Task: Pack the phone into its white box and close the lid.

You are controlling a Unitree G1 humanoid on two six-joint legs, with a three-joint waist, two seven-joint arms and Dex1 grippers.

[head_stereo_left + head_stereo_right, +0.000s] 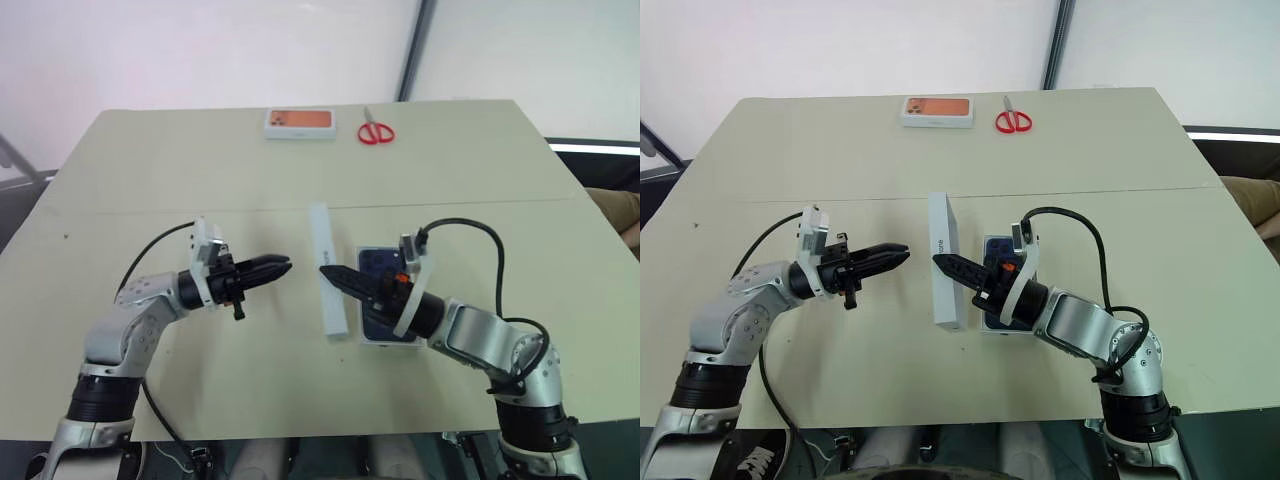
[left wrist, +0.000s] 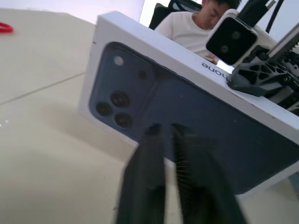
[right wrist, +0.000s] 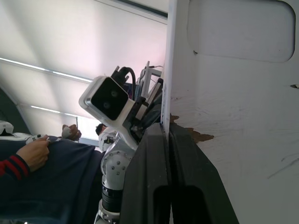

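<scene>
Phone [image 1: 381,264] already lies face-down in the white box [image 1: 372,342], flat on the worktop [image 1: 200,170] at centre-right of the head view, partly under the right arm. So packing looks done & the lid step is in hand. The lid [image 1: 322,235] is held in the air, one long edge down, just left of the box, printed top facing frame-left, hollow side facing the box. Right pincer [image 1: 328,271] is closed, apparently nipping the lid's upper wall. Left pincer [image 1: 283,266] is closed w/ nothing in it, pointing at the lid's printed face, a small gap away. Next, prob.: tip the lid over toward the box, hollow side down, square its walls w/ the rim, then press flat. Thin-wall grip could slip, so go slow.
</scene>
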